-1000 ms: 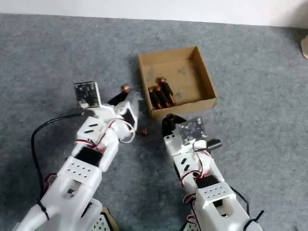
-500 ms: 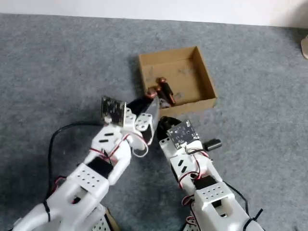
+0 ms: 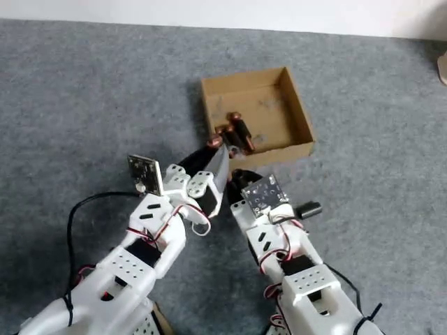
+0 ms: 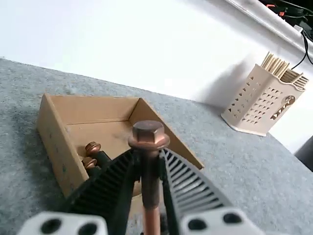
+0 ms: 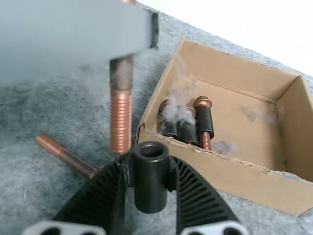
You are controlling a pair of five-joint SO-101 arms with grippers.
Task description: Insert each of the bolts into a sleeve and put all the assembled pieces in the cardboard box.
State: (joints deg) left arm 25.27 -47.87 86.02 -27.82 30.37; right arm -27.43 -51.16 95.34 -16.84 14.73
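My left gripper (image 4: 146, 169) is shut on a copper bolt (image 4: 148, 161), held upright with its hexagonal head up. From the right wrist view that bolt's threaded end (image 5: 120, 122) hangs just above and beside a black sleeve (image 5: 150, 174), on which my right gripper (image 5: 149, 183) is shut, its bore facing up. From above, both grippers meet just in front of the cardboard box (image 3: 300, 136), the left gripper (image 3: 213, 164) beside the right gripper (image 3: 241, 183). Several assembled pieces (image 3: 236, 134) lie in the box. A loose bolt (image 5: 66, 155) lies on the carpet.
Grey carpet (image 3: 84, 91) spreads wide to the left and far side of the box. A cream slotted holder (image 4: 264, 100) with sticks stands by the white wall. A black cable (image 3: 77, 209) loops beside the left arm.
The left arm has swung right, carrying its bolt from left of the box to just above the sleeve in the right gripper. The right gripper shifted slightly left.
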